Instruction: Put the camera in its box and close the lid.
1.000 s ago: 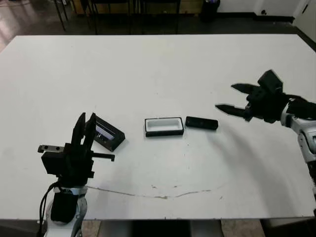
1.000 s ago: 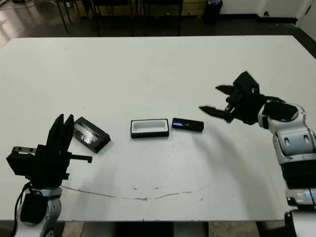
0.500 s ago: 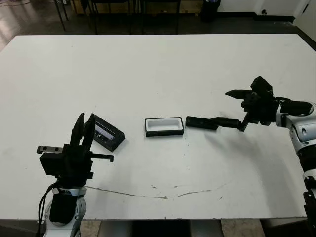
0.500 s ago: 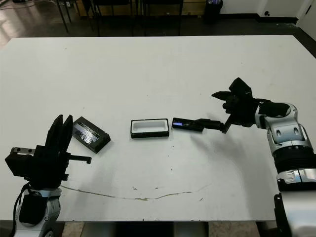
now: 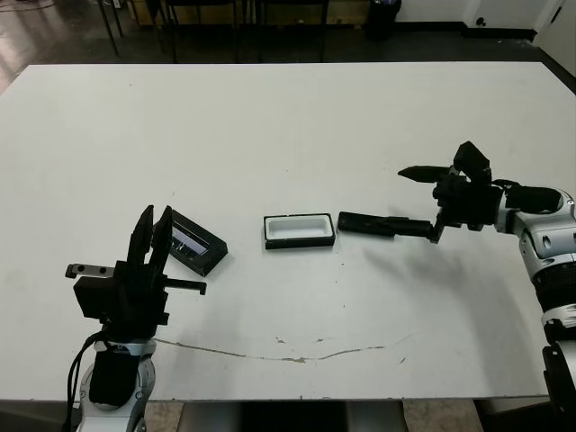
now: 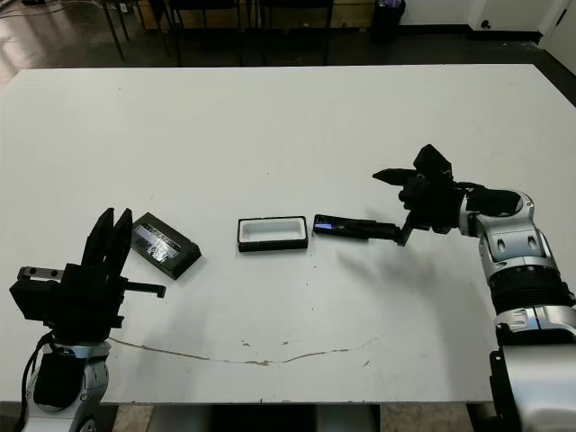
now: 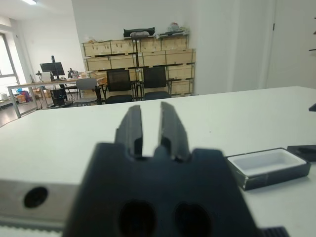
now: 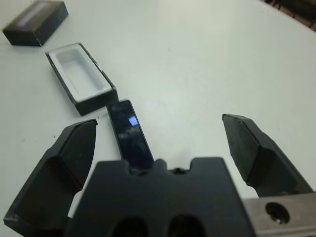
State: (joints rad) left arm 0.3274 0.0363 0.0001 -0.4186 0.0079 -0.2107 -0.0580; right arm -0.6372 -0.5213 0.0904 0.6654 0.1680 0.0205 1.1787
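Three task items are laid out across the middle of the white table [image 5: 288, 126]: the lid [image 5: 195, 242] at centre-left, the box [image 5: 300, 229] at centre with its white inside exposed, and the camera [image 5: 364, 222] just right of it. The right gripper [image 8: 163, 143] is spread wide around the camera, nothing gripped. The left gripper [image 5: 151, 236], lower left, is raised with fingers nearly together, empty.

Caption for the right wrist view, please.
Open right gripper over the camera, which lies flat just beside the empty box; lid sits apart.
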